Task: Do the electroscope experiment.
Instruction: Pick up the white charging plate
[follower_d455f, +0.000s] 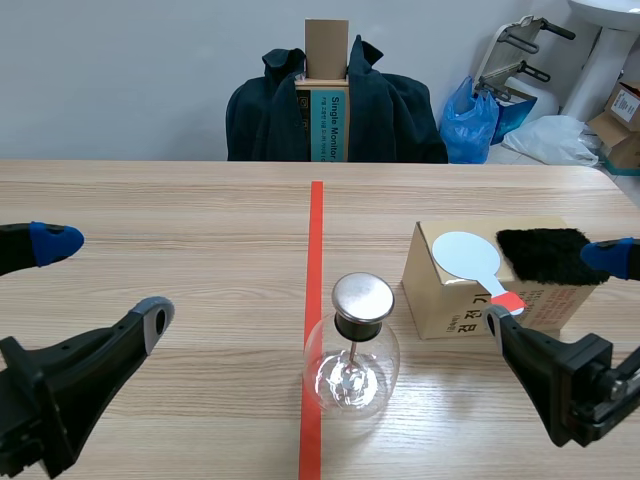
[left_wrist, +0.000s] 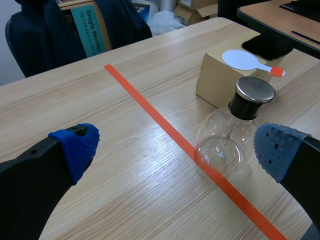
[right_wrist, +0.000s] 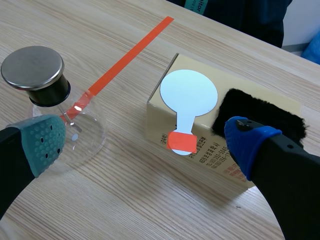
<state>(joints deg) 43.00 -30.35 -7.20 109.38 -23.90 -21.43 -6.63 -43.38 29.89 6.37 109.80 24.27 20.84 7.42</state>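
The electroscope (follower_d455f: 352, 352), a clear flask with a metal cap, stands upright on the tape line (follower_d455f: 316, 230). A white paddle (follower_d455f: 468, 256) and black fur (follower_d455f: 543, 255) lie side by side atop a box (follower_d455f: 440, 300).

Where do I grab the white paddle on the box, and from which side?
Probably by the paddle's orange-taped handle end, which juts past the box edge toward the robot. Bring the right claw in from that side; the disc lies flat.
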